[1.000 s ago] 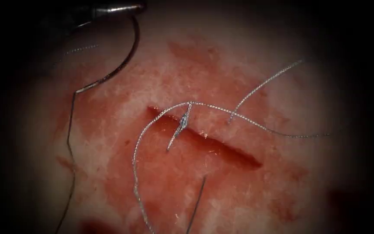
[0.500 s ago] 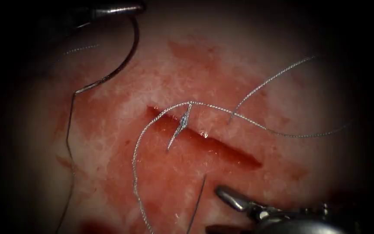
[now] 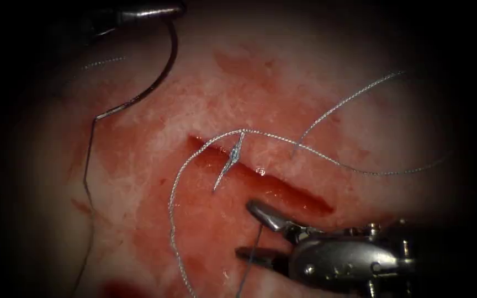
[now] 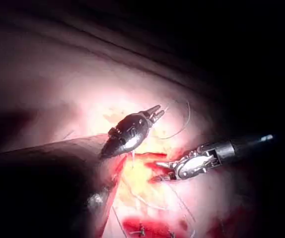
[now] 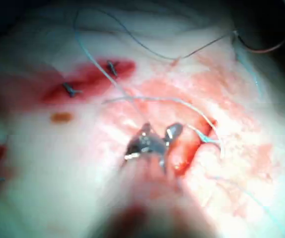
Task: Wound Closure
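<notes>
Your needle (image 3: 158,72) hangs clear of the tissue (image 3: 155,165) at upper left of the cut (image 3: 260,179), its arc running down and left from your left tool (image 3: 150,11), whose jaws are clamped on its upper end, to the tail where the thread (image 3: 86,182) joins. One needle, one knot (image 3: 233,157) tied over the cut's left end, two tools. Your right tool (image 3: 252,232) sits just below the cut, jaws spread wide astride a strand, holding nothing.
</notes>
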